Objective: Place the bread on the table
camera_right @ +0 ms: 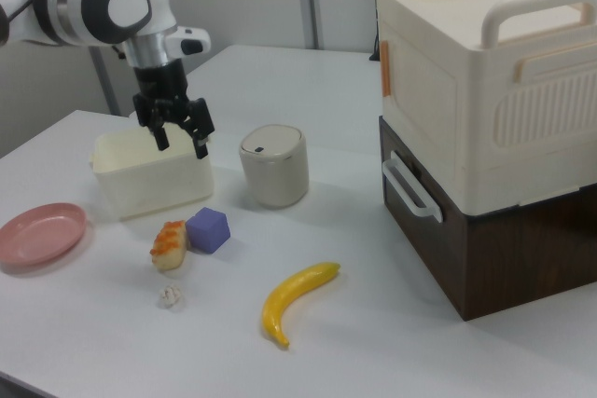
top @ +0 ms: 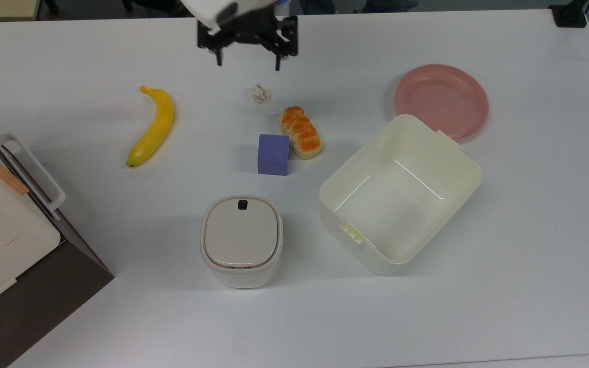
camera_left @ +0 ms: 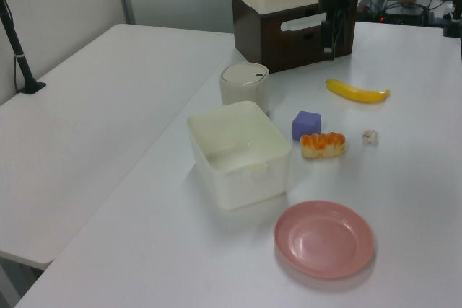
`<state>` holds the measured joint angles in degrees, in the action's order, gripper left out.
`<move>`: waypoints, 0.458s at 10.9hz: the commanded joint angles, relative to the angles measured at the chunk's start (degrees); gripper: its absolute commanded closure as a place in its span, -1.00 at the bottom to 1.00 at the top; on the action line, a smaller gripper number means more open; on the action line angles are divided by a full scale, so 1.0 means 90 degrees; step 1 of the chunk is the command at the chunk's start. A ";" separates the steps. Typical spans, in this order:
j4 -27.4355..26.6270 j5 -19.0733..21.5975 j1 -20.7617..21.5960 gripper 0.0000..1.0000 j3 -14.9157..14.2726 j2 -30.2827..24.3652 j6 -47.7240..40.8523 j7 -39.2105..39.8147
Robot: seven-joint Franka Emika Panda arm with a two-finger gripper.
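The bread [top: 301, 132] [camera_left: 323, 144] [camera_right: 170, 244], a small orange-topped bun with pale sides, lies on the white table [top: 519, 245] right beside the purple block [top: 273, 154]. Nothing holds it. My gripper [top: 247, 60] [camera_right: 181, 143] hangs open and empty well above the table, up near the top view's top edge and clear of the bread. In the right view its two black fingers [camera_right: 200, 145] stand spread apart in front of the cream tub [camera_right: 140, 170].
A yellow banana [top: 153, 127] lies at the top view's left, a paper wad [top: 259, 93] just above the bread. An open cream tub [top: 400, 193], a pink plate [top: 442, 100] and a lidded round bin [top: 242, 240] stand nearby. A brown-and-cream appliance [camera_right: 485, 128] occupies the right view's right.
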<state>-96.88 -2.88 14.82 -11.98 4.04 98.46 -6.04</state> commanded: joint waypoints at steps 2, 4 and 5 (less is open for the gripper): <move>0.0120 0.0007 -0.0649 -1.00 0.0490 -0.0058 -0.0051 0.0445; 0.0120 0.0007 -0.0768 -1.00 0.0608 -0.0038 -0.0051 0.0495; 0.0130 0.0017 -0.0777 -1.00 0.0608 -0.0048 -0.0051 0.0495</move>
<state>-96.19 -2.87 8.96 -7.62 3.73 98.46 -3.07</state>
